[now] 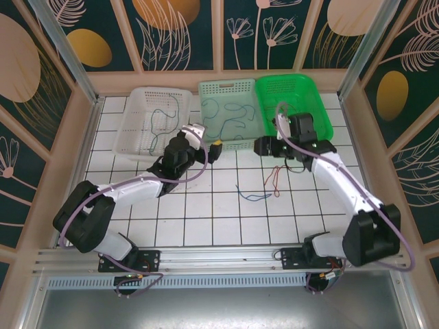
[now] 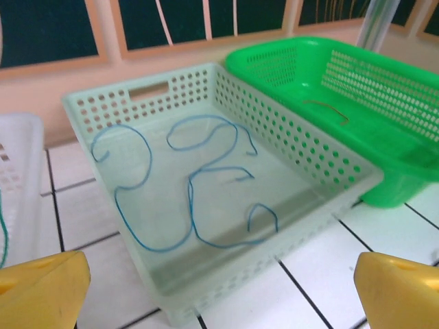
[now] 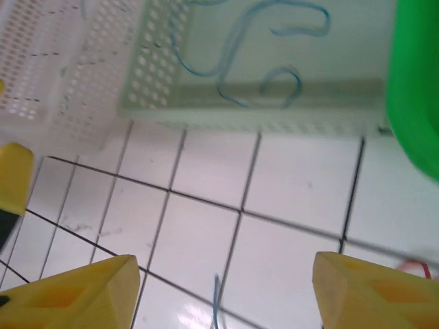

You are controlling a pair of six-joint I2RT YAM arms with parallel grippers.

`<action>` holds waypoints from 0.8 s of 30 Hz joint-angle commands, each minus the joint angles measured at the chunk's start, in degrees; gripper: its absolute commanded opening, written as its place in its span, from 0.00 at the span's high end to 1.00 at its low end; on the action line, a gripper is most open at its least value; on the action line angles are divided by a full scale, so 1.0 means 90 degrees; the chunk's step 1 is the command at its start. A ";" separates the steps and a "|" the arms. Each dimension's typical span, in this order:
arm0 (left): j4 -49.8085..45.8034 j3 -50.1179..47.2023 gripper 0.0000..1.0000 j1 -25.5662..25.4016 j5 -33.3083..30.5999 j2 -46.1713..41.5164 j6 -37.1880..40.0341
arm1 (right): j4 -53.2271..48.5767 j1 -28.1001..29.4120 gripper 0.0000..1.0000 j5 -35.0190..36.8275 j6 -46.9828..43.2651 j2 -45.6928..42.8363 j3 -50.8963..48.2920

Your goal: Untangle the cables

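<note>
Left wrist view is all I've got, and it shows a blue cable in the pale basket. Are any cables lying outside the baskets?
Observer: Yes. A blue cable and a red cable lie loose on the table tiles between the arms.
Operator: Anything in the white basket?
Observer: The white basket holds one thin green cable.
Operator: And the right tool?
Observer: The right tool hangs open above the tiles, with nothing between its fingers.
</note>
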 commanded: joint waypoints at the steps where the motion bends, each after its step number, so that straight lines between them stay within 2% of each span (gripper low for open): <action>1: 0.0030 -0.0061 0.02 -0.0039 0.0304 -0.0073 -0.0250 | -0.0245 0.0147 0.43 0.0570 0.0577 -0.0441 -0.0648; 2: 0.0025 -0.0078 0.01 -0.0044 0.0298 -0.0039 -0.0302 | -0.0236 0.0207 0.50 0.0509 0.0838 -0.0577 -0.0807; 4: 0.0067 -0.0145 0.01 -0.0045 0.0386 0.0002 -0.0400 | -0.0256 0.0314 0.56 0.0405 0.1188 -0.0878 -0.1057; 9: 0.0089 -0.0162 0.02 -0.0114 0.0518 0.0100 -0.0503 | -0.1069 0.0375 0.53 0.1348 0.1345 -0.1319 -0.1261; 12: 0.0089 -0.0135 0.01 -0.0132 0.0520 0.0157 -0.0541 | -0.1080 0.0409 0.50 0.1050 0.1528 -0.1127 -0.1612; 16: 0.0062 -0.0121 0.02 -0.0142 0.0527 0.0163 -0.0581 | -0.0745 0.0483 0.50 0.1135 0.1684 -0.1040 -0.2023; 21: 0.0020 -0.0133 0.01 -0.0142 0.0499 0.0133 -0.0557 | -0.0681 0.0528 0.50 0.1031 0.1609 -0.0757 -0.2109; 24: 0.0020 -0.0132 0.01 -0.0140 0.0498 0.0120 -0.0561 | -0.0816 0.0555 0.49 0.1240 0.1606 -0.0506 -0.2049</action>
